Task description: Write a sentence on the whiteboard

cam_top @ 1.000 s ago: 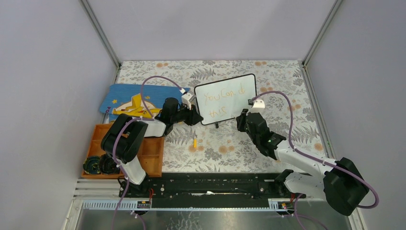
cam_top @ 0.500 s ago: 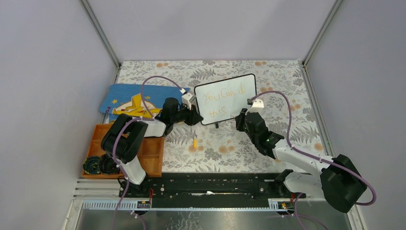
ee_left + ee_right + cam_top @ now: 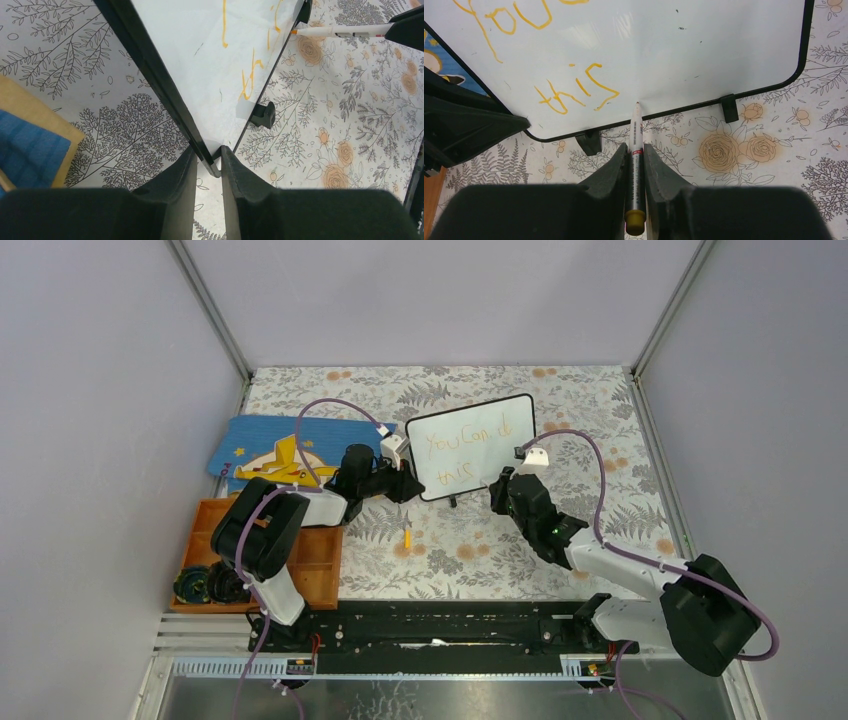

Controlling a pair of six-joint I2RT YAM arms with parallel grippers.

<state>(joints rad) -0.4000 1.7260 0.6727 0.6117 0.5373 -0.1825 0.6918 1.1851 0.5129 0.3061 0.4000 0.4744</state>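
Sentence point(image 3: 460, 438) on whiteboard point(image 3: 490, 457) reads "You Can do this", 2 orange lines.

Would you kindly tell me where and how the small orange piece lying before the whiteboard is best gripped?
Grip the orange piece across its middle, coming straight down: it lies flat on the tablecloth before the whiteboard, long axis running near-to-far, so the jaws should probably close sideways.

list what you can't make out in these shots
- Right wrist view: top line of the orange handwritten sentence on the small black-framed whiteboard, cut by the upper edge.
- Left wrist view: most words, likewise.
- Top view: dark objects in the wooden tray, too small.
- Right wrist view: whether the white marker touches the board.
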